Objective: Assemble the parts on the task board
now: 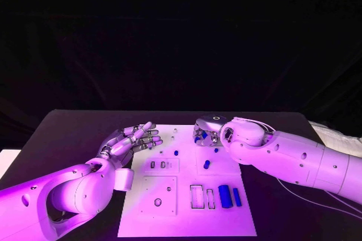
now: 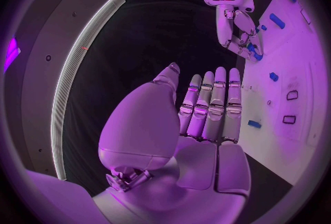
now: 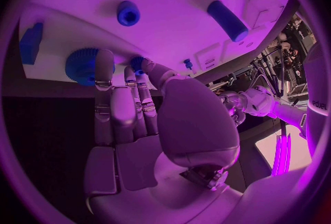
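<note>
Fingers straight and apart on the left hand, holding nothing; the right hand is at the task board's far edge.

Left hand hovers over the board's left edge. Blue parts lie across the board (long ones near its right edge). Right fingers touch a blue gear at the far edge; grip unclear. Bare black table surrounds it.
</note>
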Controlling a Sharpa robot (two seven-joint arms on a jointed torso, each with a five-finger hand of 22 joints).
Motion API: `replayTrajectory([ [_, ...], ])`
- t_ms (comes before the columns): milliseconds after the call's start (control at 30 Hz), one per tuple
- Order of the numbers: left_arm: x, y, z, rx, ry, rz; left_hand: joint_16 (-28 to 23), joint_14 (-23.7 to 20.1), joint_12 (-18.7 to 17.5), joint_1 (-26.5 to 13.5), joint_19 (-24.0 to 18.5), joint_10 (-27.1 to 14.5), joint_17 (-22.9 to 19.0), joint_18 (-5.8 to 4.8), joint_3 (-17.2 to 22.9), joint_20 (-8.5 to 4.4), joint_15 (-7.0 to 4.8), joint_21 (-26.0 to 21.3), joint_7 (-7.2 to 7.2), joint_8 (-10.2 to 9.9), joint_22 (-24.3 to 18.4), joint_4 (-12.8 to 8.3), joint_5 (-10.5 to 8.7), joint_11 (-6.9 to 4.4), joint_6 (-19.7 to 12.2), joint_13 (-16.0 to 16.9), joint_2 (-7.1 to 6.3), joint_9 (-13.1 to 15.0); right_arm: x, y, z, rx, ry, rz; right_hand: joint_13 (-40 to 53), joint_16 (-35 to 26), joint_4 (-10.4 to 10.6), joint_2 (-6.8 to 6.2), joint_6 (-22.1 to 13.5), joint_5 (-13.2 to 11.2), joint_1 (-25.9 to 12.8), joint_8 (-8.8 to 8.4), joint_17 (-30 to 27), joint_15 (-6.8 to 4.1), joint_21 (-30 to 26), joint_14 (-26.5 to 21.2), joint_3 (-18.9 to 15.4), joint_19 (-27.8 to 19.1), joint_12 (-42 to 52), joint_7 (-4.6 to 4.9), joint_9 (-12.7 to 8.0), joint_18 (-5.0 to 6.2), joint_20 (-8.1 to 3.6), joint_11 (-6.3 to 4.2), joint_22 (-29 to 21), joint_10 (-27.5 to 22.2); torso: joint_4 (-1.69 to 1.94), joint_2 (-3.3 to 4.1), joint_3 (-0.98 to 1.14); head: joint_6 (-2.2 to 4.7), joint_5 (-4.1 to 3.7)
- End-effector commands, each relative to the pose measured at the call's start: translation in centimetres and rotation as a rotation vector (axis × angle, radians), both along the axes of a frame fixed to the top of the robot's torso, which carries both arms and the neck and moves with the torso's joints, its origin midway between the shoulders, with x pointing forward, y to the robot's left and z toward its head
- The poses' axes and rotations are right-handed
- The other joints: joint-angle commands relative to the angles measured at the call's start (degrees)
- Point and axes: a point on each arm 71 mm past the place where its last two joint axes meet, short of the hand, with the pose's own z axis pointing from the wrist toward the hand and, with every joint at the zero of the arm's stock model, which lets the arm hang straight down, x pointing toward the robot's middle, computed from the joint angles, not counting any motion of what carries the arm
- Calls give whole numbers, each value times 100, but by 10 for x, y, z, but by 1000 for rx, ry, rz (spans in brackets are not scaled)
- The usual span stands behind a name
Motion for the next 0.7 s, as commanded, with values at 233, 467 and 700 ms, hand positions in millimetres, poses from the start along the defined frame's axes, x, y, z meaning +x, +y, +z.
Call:
replayTrajectory([
  [233, -1, -3, 2, -15, 1, -25, -27, 36, -47, 39, 34, 25, 8, 69, -1, -1, 14, -39, 17, -43, -9, -55, -14, 1, 11, -7, 42, -9, 0, 0, 0, -14, -46, -9, 24, 256, -168, 98, 103, -120, 244, 8, 258, -26, 406, 306, 305, -66, 44, 27, 42, 52, -46, -32, 362, 170, 10, 19, -8, 13, -13],
  [467, -1, -3, 2, -16, 2, -28, -31, 36, -53, 40, 35, 23, 8, 69, -3, -1, 16, -42, 19, -48, -12, -60, -14, 3, 9, -8, 42, -10, -3, 8, 9, 56, -127, -10, 17, 310, -224, 79, 92, -140, 267, -25, 299, -10, 578, 285, 428, -142, 7, 54, 45, 46, -36, -3, 502, 147, 29, 26, -13, 34, -17],
  [700, -1, -5, 2, -19, 2, -35, -43, 33, -66, 42, 35, 18, 8, 68, -6, 1, 19, -50, 23, -58, -17, -73, -14, 7, 4, -9, 46, -11, 2, 16, 19, 128, -208, -38, 19, 292, -250, 38, 57, -140, 260, -48, 257, 3, 676, 264, 493, -197, -10, 83, 38, 45, -23, 16, 584, 104, 52, 32, -21, 63, -8],
])
